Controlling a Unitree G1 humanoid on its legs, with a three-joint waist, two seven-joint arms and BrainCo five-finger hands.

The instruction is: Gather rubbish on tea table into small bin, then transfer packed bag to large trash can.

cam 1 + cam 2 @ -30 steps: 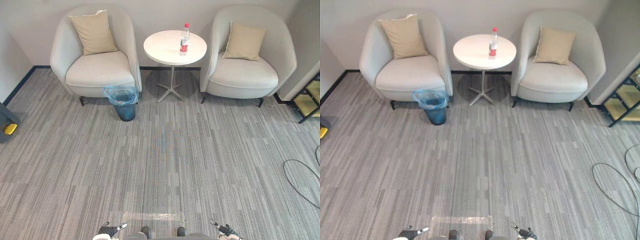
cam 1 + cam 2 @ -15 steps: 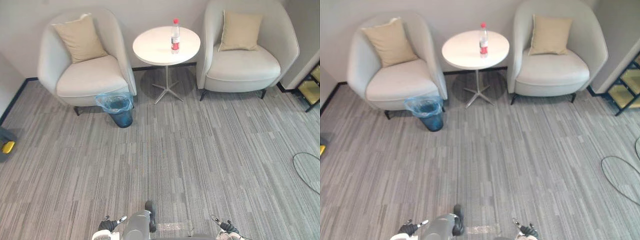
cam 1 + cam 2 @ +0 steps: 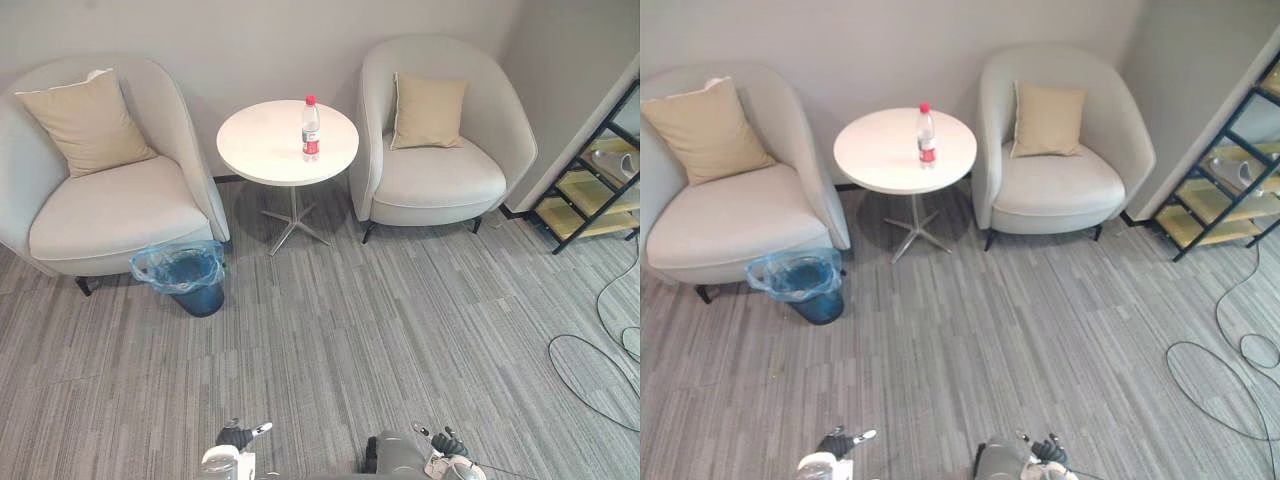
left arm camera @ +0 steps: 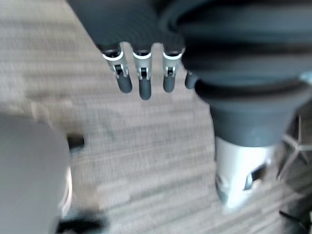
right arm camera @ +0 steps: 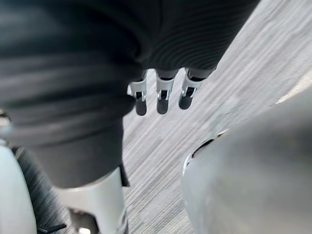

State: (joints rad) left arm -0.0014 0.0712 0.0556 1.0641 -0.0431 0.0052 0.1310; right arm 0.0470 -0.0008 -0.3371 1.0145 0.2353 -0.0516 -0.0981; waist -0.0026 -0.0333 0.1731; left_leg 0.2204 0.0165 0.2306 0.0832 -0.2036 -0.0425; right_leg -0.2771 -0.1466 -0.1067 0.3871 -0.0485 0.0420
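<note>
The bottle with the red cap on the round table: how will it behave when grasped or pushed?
The bottle is tall, narrow and upright, so a sideways push would probably tip it, and it may roll on the smooth table. It looks like thin clear plastic, likely light and squeezable.

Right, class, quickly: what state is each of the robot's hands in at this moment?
Left hand: open, fingers straight, holding nothing.
Right hand: open, fingers straight, holding nothing.
</note>
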